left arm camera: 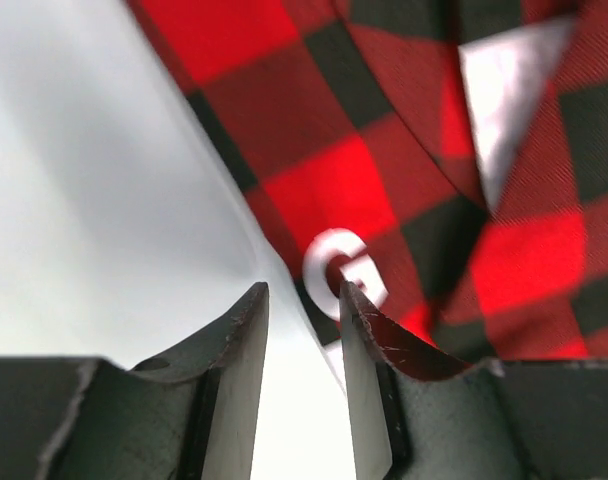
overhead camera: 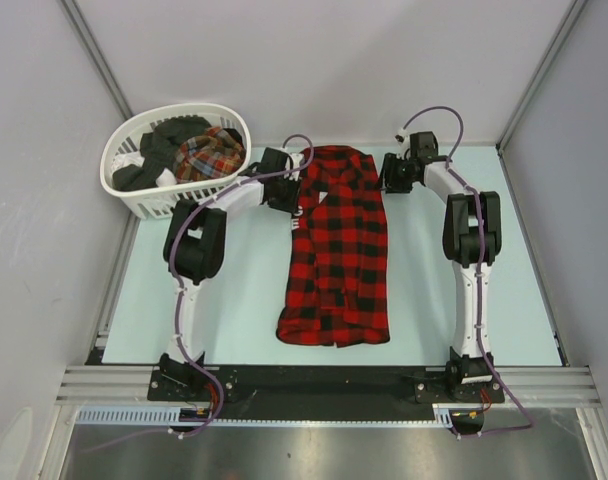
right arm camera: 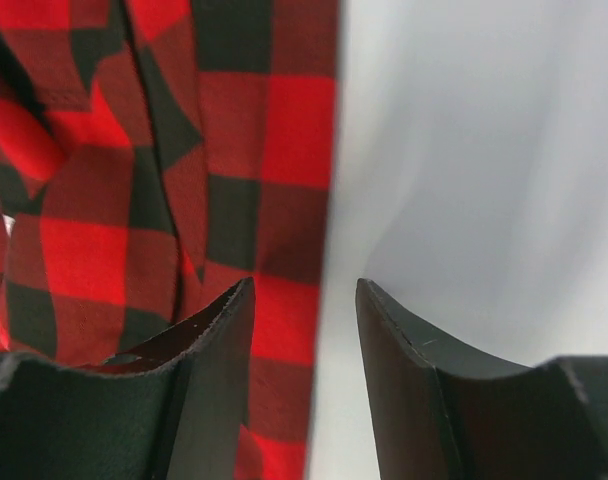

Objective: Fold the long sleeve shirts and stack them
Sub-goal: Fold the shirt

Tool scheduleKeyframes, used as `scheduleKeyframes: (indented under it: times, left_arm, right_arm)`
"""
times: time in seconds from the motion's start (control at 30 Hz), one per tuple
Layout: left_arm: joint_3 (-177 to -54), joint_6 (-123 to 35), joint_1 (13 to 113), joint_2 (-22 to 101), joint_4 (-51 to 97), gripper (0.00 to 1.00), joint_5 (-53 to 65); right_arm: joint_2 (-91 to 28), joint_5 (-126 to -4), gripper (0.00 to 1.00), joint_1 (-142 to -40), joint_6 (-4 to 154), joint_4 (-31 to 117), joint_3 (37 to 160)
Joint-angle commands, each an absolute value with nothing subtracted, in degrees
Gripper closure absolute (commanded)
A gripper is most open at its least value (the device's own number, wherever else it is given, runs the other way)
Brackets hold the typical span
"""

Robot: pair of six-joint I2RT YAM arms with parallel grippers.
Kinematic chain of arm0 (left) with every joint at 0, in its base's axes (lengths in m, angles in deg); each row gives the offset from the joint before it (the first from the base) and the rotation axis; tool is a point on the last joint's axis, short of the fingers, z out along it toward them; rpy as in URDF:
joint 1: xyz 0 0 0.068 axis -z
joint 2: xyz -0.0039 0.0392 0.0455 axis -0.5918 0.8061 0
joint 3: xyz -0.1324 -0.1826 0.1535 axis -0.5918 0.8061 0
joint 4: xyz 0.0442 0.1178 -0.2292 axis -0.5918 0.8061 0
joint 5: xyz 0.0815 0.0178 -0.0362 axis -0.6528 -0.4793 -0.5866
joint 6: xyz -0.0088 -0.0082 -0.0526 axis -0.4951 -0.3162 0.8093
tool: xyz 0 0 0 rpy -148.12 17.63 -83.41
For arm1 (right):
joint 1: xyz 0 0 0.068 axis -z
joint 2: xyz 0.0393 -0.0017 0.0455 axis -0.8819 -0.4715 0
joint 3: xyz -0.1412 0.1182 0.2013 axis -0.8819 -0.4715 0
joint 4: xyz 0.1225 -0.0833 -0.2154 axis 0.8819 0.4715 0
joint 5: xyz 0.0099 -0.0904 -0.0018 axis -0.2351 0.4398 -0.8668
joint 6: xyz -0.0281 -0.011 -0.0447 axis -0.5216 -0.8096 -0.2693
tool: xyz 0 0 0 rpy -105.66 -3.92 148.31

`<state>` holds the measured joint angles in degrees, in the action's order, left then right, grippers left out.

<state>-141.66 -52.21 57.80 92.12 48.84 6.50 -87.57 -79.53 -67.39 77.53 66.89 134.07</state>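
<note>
Pale blue table (overhead camera: 234, 300), grey walls around. Two shirts counted. One red-and-black check flannel shirt (overhead camera: 336, 250), folded to a long flat strip, lies between the two grippers. Both stand open and empty: left gripper (left arm camera: 304, 295) has the shirt edge between its fingers; right gripper (right arm camera: 304, 285) straddles the opposite edge. One white slatted basket (overhead camera: 124, 190), left of the left gripper, holds a finer plaid shirt (overhead camera: 209, 155) bunched among dark clothes (overhead camera: 159, 150), shape hard to make out.
</note>
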Motion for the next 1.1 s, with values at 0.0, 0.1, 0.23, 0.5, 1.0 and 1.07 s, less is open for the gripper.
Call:
scheduleKeyframes:
  times: [0.0,0.1,0.23,0.5,1.0,1.07]
  left_arm:
    - [-146.18,-49.88,56.07,95.31,48.47,0.6,3.52]
    - [-149.52,-50.31,55.62,98.03,49.44,0.63,5.89]
    - [-153.21,-50.49,55.53,101.02,50.4,0.72,9.67]
    - [-161.74,-52.16,55.45,105.68,51.46,0.96,11.09]
    - [-160.18,-55.85,55.27,93.62,52.16,0.53,16.53]
    - [-156.41,-60.66,55.79,87.79,51.99,0.46,16.45]
  right_arm:
    - [-90.77,-77.18,0.5,-68.02,80.89,65.1,135.94]
    - [-91.65,-76.83,0.51,-68.02,82.47,64.57,136.21]
    - [-92.26,-76.22,0.52,-67.85,83.87,64.74,136.12]
    - [-92.61,-76.3,0.54,-66.44,85.98,64.92,136.29]
    - [-85.09,-83.42,0.37,-64.95,78.8,69.31,142.36]
    - [-76.94,-82.37,0.22,-64.68,71.89,71.06,140.79]
